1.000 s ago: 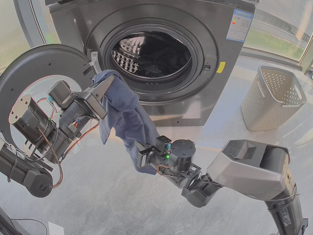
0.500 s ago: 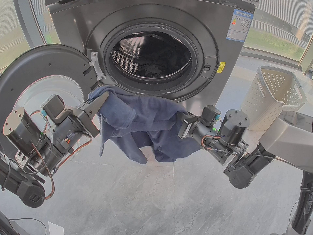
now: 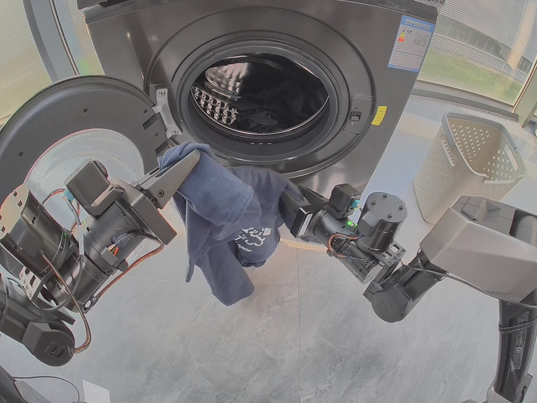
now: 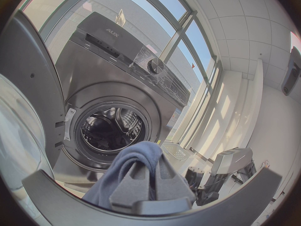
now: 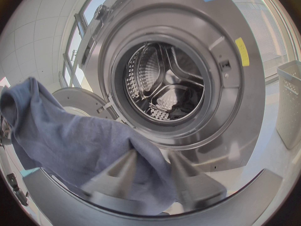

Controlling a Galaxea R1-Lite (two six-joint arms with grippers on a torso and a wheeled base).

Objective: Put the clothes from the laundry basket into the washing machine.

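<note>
The blue T-shirt (image 3: 224, 214) hangs just below the mouth of the washing machine (image 3: 263, 102), pinched by the closed left hand (image 3: 190, 163); the right hand (image 3: 290, 207) rests against it with fingers apart. On that one pinch, its long tail may miss the mouth and slip to the floor (image 3: 291, 337).

One washing machine (image 3: 140, 34) at twelve o'clock, with one door (image 3: 72, 107) at nine; one laundry basket (image 3: 447, 180) at three; one blue garment (image 3: 224, 208); two grippers: left gripper (image 3: 187, 160), right gripper (image 3: 288, 202).
</note>
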